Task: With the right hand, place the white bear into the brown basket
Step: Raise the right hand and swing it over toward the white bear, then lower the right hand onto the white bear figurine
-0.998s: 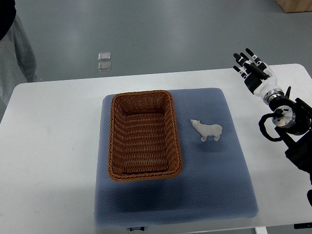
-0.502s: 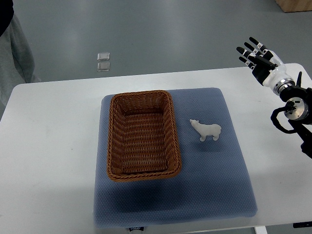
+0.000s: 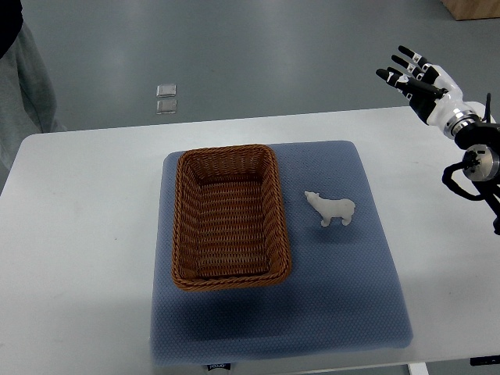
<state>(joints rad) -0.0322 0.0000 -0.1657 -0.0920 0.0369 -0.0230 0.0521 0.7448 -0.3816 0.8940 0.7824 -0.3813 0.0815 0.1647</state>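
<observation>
Here the white bear (image 3: 332, 209) stands on the blue mat (image 3: 344, 297), just right of the brown basket (image 3: 230, 216) and apart from it, its head turned toward the basket. The basket holds nothing. The right hand (image 3: 423, 80) hovers past the far right corner of the white bench (image 3: 78, 234), well away from the bear, fingers spread and holding nothing; its arm is cut off by the right edge. At the far left, a person's grey clothing (image 3: 23, 78) is only partly visible.

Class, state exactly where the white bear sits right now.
In the top view, the white bear stands on the blue mat, just right of the brown basket and outside it.
</observation>
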